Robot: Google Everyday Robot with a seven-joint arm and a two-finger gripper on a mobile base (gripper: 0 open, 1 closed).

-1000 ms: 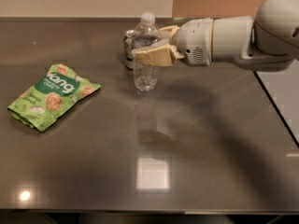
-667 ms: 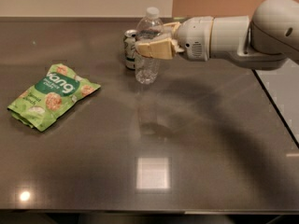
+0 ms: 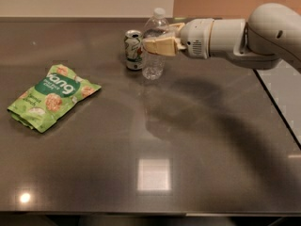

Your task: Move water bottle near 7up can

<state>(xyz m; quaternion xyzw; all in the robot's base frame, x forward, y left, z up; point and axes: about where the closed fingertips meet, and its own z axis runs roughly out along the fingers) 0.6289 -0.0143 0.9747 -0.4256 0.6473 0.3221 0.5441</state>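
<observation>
Compared with a second ago, the arm (image 3: 244,36) has carried the water bottle (image 3: 153,66) a little to the right and farther back on the table (image 3: 197,154). The 7up can (image 3: 134,50) was half hidden behind the bottle then, and now we see it almost fully.

The table is a dark, shiny surface which fills nearly the whole view. We see on it the reflections of a lamp, of the bottle and of the arm. The white arm enters from the right edge and reaches to the left across the back part of the table. On the left side, well apart from the other things, a green chip bag (image 3: 51,95) lies flat.

The water bottle stands upright at the back, in the middle of the view, with its white cap on top. It is just beside the 7up can, at the can's right and a little in front of it. We cannot tell if its bottom rests on the table.

The gripper (image 3: 159,40) is at the middle height of the bottle. Its tan fingers (image 3: 162,46) are closed around the bottle body and grasp it. The can stands upright, free of the gripper.
</observation>
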